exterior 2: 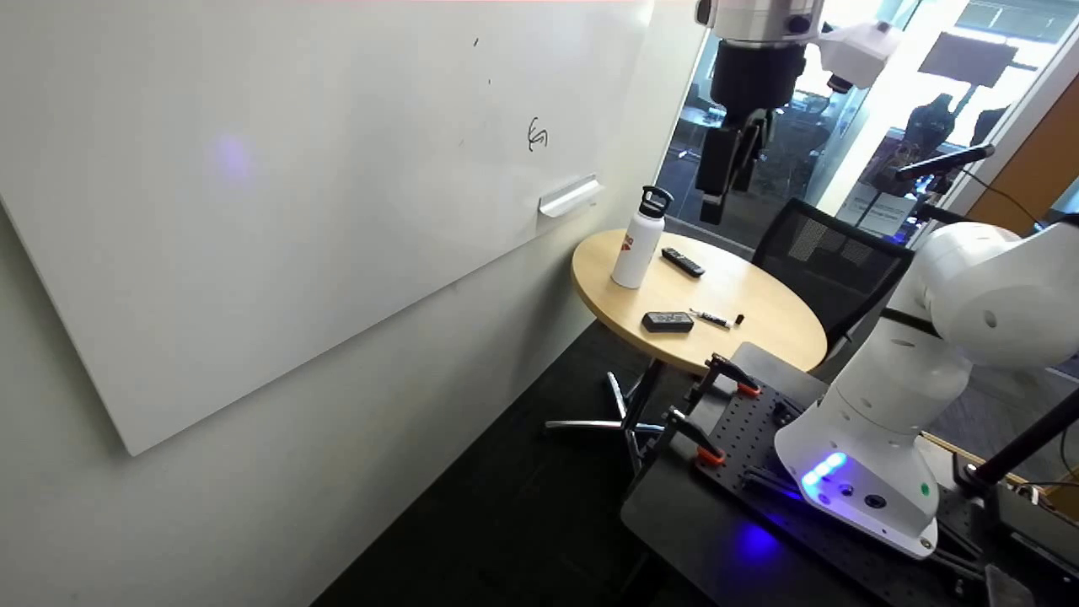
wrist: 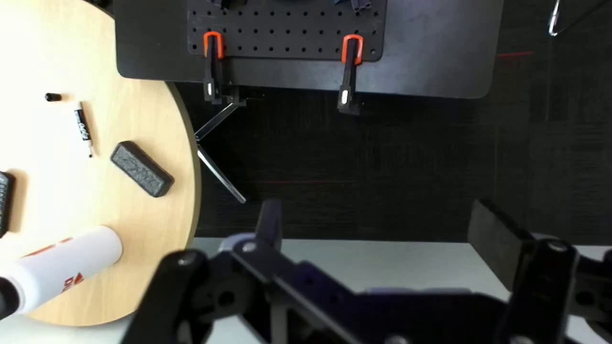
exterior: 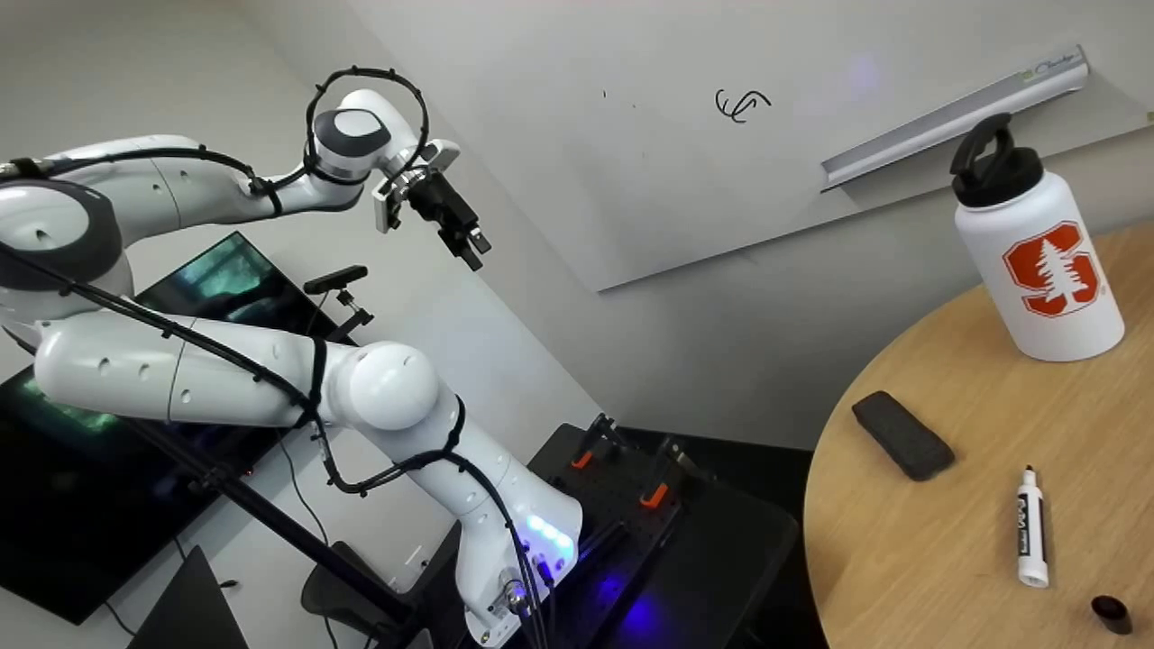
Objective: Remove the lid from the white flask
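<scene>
The white flask stands upright on the round wooden table, its red emblem showing. The black lid with its loop-like top sits on the flask's neck. The flask and lid also show in an exterior view. My gripper is high in the air, well away from the flask, pointing down; it also shows in an exterior view. In the wrist view its fingers are wide apart with nothing between them. There the flask lies at the lower left, and the lid is cut by the edge.
A black eraser, a white marker and a small black marker cap lie on the wooden table. A black remote lies near the flask. A whiteboard with a ledge is beside the table. Clamps hold my base plate.
</scene>
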`<state>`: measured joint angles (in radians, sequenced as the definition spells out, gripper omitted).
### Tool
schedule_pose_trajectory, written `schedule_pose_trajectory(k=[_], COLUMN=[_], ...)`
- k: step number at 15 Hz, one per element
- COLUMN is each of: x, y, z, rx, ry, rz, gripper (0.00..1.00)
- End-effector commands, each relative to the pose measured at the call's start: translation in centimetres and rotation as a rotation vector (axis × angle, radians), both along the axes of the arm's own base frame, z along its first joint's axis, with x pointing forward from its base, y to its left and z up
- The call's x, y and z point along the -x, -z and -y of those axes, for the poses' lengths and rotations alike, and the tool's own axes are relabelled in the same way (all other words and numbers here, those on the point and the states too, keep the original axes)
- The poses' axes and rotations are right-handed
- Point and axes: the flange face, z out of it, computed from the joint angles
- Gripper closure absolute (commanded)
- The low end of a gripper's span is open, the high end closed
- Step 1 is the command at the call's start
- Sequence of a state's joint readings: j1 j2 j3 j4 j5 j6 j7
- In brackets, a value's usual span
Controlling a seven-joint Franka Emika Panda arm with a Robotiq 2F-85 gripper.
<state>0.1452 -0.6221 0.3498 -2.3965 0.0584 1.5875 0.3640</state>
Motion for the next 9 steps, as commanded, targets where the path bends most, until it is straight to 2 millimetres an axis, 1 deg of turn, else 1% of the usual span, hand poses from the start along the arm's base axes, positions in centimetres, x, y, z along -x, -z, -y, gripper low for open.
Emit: schedule_pose_trajectory(k=[1,3,4,6,7,9], x=[-1.7,-3.4,-4.3,-5.9,-6.7,-8.4], y=[-1.6,-1.8,-1.7,-2.2,-2.3,-2.2], z=[3.7,7.8,10.5,15.0,17.6,21.8], rx=[0.033,0.060,0.065,0.090,0.101,0.109], ry=[0.116,0.178,0.207,0.251,0.246,0.229], rz=[0.076,0.095,0.104,0.145,0.176,0.203], gripper=[0.00,0.00,0.00,0.00,0.00,0.00])
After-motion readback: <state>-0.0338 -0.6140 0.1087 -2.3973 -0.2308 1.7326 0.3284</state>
